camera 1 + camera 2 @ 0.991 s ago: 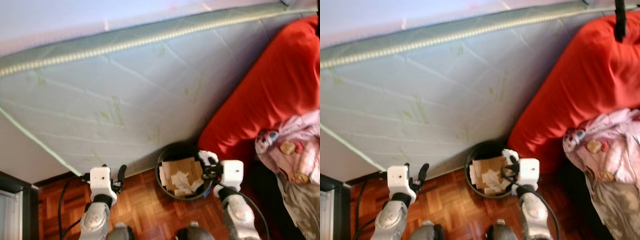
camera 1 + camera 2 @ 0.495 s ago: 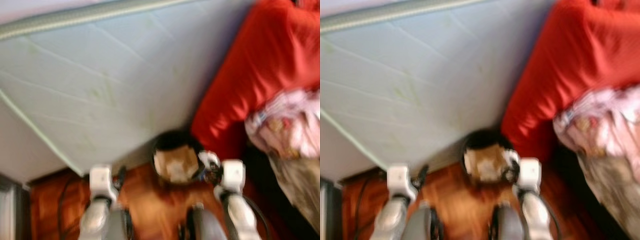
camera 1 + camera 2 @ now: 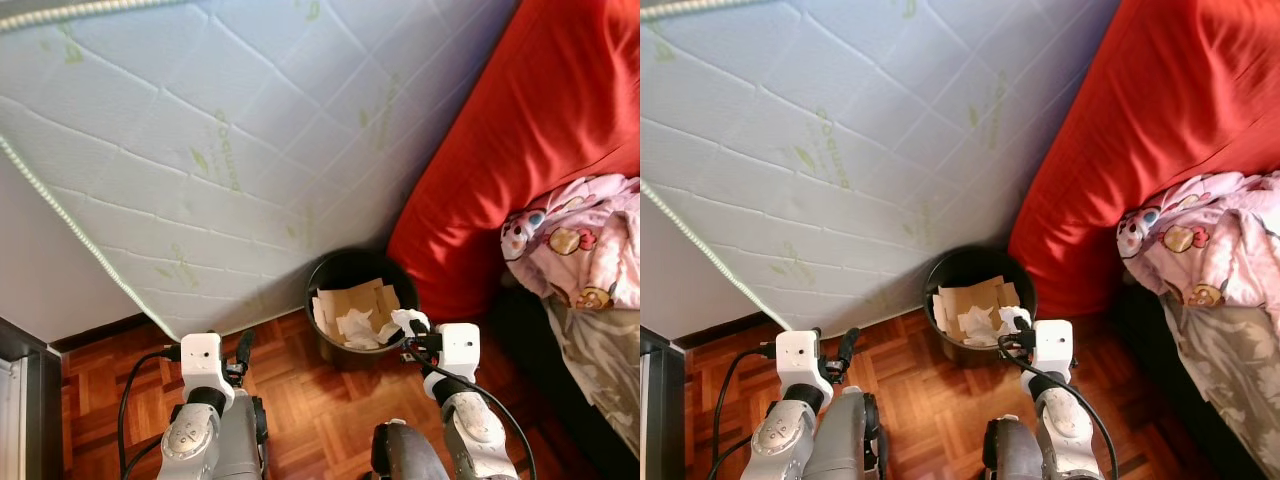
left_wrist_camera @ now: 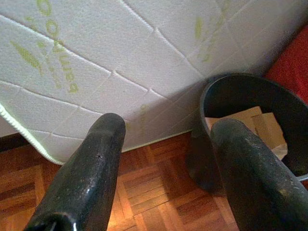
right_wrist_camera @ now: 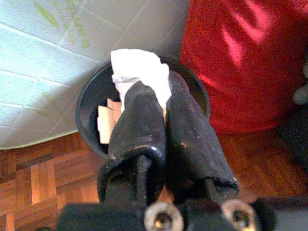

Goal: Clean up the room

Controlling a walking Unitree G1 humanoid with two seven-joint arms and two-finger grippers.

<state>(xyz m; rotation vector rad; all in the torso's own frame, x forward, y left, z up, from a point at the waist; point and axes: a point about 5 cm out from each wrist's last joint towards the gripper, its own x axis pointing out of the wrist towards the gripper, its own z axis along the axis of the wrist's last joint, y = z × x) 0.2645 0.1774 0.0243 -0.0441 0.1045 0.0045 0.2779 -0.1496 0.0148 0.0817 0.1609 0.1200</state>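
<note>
We hold a crumpled paper wad point(image 5: 139, 67) pinched in our right gripper point(image 3: 412, 330) at the black bin's point(image 3: 340, 275) rim, release due next; left gripper point(image 3: 237, 352) fingers spread, idle.

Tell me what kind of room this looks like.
Probably a bedroom. A white quilted mattress leans upright, a red cushion sits beside it with a pink cartoon blanket, and a black bin of cardboard and paper scraps stands on the wooden parquet floor.

one black bin point(image 3: 352, 275), one mattress point(image 3: 230, 150), one red cushion point(image 3: 540, 130), two pincers.
</note>
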